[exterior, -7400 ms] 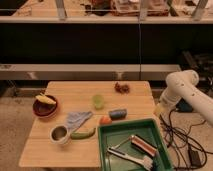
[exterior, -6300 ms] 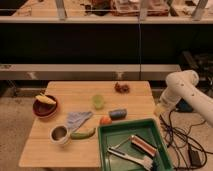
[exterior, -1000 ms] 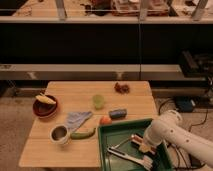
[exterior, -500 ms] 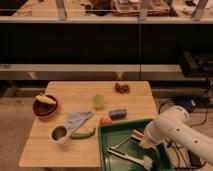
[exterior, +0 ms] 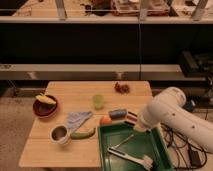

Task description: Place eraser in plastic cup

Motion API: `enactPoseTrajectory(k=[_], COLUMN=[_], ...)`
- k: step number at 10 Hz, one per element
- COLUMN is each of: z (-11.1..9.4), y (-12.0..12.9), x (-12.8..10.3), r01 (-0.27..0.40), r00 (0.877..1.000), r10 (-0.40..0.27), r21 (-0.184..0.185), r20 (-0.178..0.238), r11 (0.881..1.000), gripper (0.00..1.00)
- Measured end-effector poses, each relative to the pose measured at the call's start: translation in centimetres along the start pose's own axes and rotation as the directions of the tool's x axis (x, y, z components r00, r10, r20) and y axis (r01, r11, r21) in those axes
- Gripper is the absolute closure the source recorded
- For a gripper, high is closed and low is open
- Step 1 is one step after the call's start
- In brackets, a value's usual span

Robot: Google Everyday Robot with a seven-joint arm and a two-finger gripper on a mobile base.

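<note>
As the arm draws back from over the green tray, my gripper hangs at the tray's far rim, fingers clamped on the eraser, which lay in the tray earlier. Just left of the fingers I see a blue-grey block. The plastic cup stands farther left, well apart.

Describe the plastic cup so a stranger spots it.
On the wooden table, beyond the green tray with the tool at its far edge, the plastic cup stands near the middle. It is small, translucent light green, unlike the whitish dark-centred cup front left.
</note>
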Motion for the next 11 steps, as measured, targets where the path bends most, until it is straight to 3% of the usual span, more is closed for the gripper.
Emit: enactPoseTrajectory(k=[2, 4, 5, 7, 9, 11], z=[1.9, 3.9, 5.5, 7.0, 7.6, 7.6], y=[4.0, 6.9, 8.4, 9.8, 10.2, 10.3], x=[4.5, 8.3, 11.6, 16.1, 18.2, 18.1], r01=[0.018, 0.028, 0.040, 0.043, 0.044, 0.041], r00=[1.000, 1.000, 0.999, 0.998, 0.998, 0.998], r10=[-0.018, -0.028, -0.039, -0.041, -0.042, -0.039], r21=[-0.023, -0.030, -0.030, -0.041, -0.047, -0.048], r20=[-0.018, 0.005, 0.027, 0.041, 0.047, 0.049], r11=[1.000, 0.999, 0.999, 0.998, 0.998, 0.998], gripper=[1.00, 1.00, 1.00, 1.00, 1.00, 1.00])
